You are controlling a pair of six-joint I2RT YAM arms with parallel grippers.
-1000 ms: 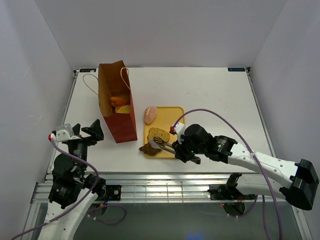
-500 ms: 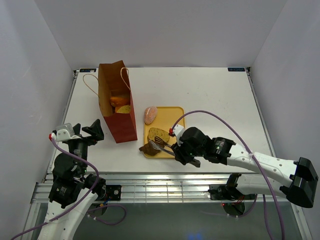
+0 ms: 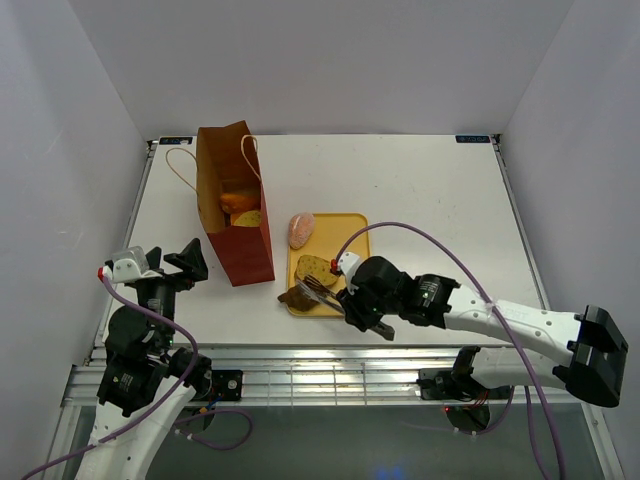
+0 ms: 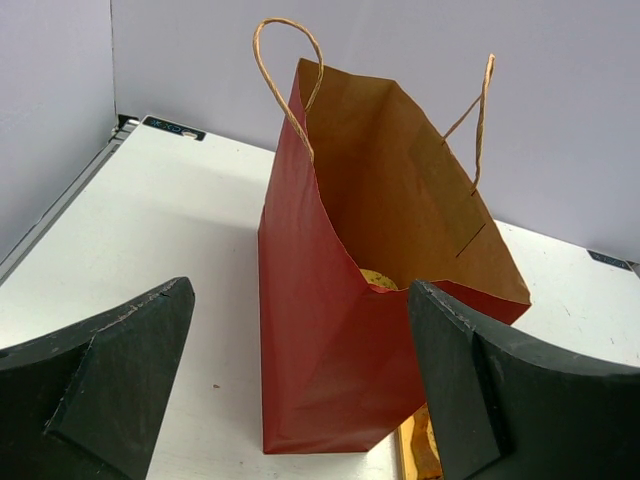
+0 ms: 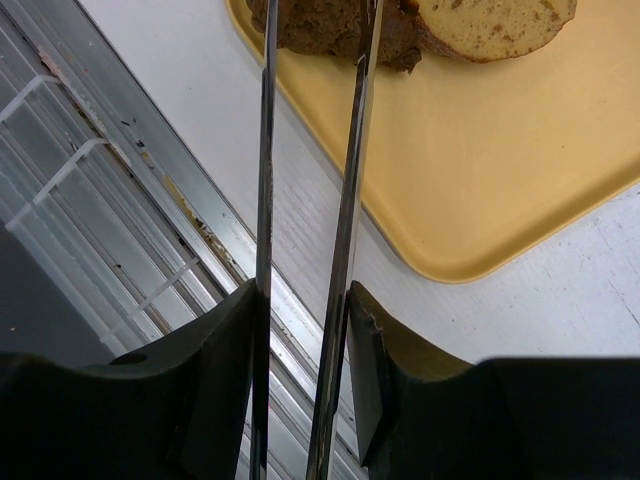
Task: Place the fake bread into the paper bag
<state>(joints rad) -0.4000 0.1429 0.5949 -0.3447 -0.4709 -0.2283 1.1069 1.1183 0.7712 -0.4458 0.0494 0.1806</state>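
White table [image 3: 420, 190] bearing the paper bag [image 3: 240, 250], enclosed by pale walls [image 3: 320, 60].

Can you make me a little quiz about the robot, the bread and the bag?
1. True or false: the paper bag lies flat on its side.
2. What does the right gripper hold? A) a spoon B) the tongs C) a bun
3. Fill in: the speckled slice lies on the yellow ____.
Key: 1 false, it stands upright. 2 B. 3 tray.
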